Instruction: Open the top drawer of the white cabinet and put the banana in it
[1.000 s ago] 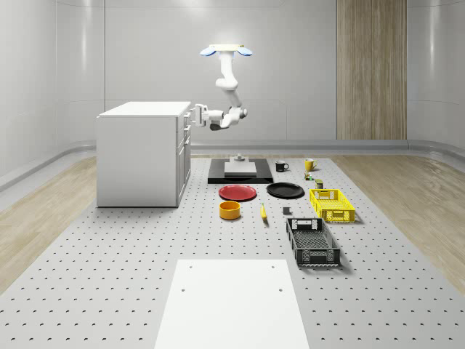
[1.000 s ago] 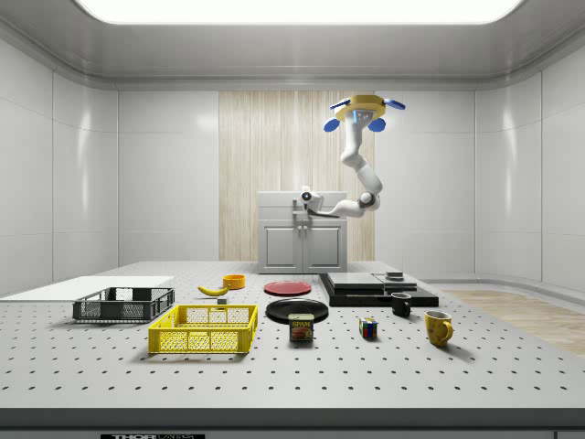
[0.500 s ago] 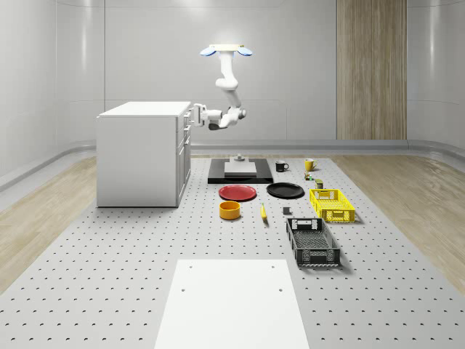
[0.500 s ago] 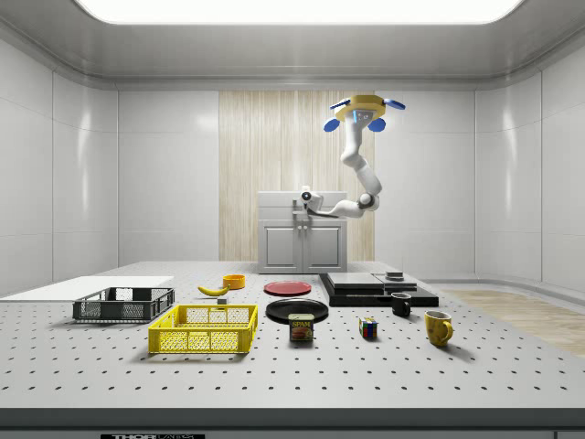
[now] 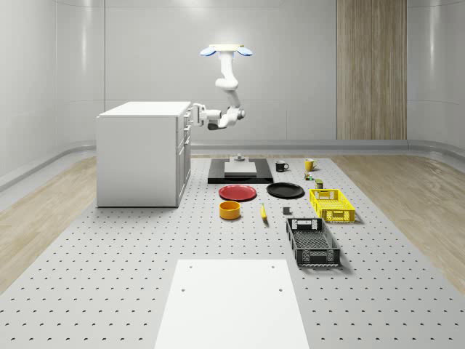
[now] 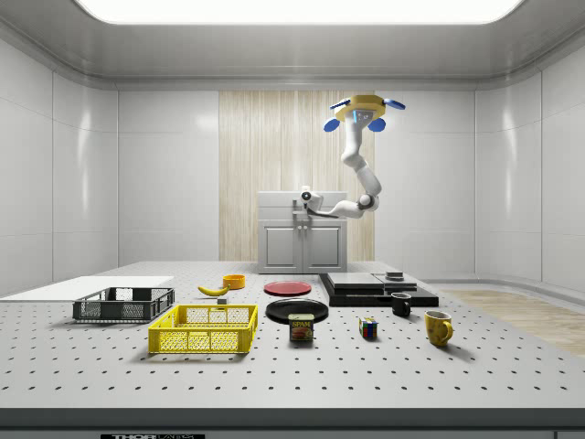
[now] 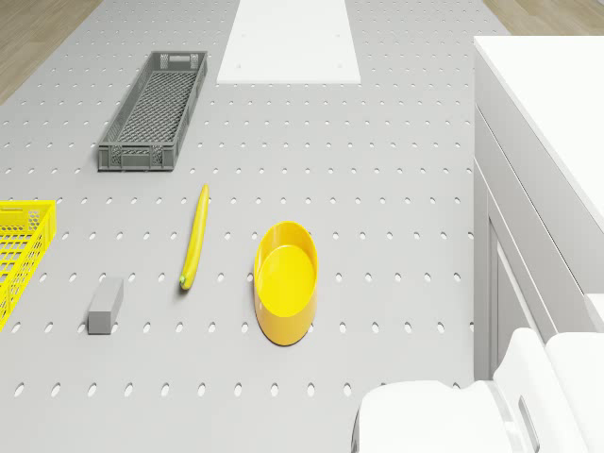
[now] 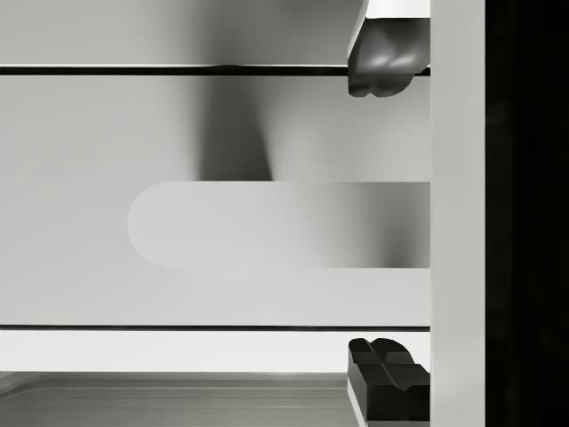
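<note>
The white cabinet (image 5: 138, 153) (image 6: 302, 242) (image 7: 538, 142) stands on the perforated table at the whole-scene view's left, all drawers closed. The drone (image 5: 227, 50) (image 6: 366, 108) hovers high beside its front. My arm reaches down to the top drawer (image 8: 178, 133). My gripper (image 5: 195, 114) (image 6: 304, 196) (image 8: 384, 222) is open, one fingertip (image 8: 382, 67) on each side of the drawer's handle (image 8: 267, 224), neither touching it. The banana (image 5: 263, 212) (image 6: 214, 290) (image 7: 194, 236) lies flat on the table, far from the gripper, beside a yellow bowl (image 7: 286, 281).
A red plate (image 5: 237, 193), a black plate (image 5: 285, 190) and a black platform (image 5: 240, 171) lie beyond the bowl. A yellow crate (image 5: 332, 204), a grey crate (image 5: 312, 241), two mugs, a can and a small grey block (image 7: 105, 306) sit to the whole-scene view's right. A white panel (image 5: 231, 302) lies near the front.
The arm's wrist has shifted slightly up and toward the cabinet front, bringing the gripper level with the top drawer. The drone and the table objects have stayed put.
</note>
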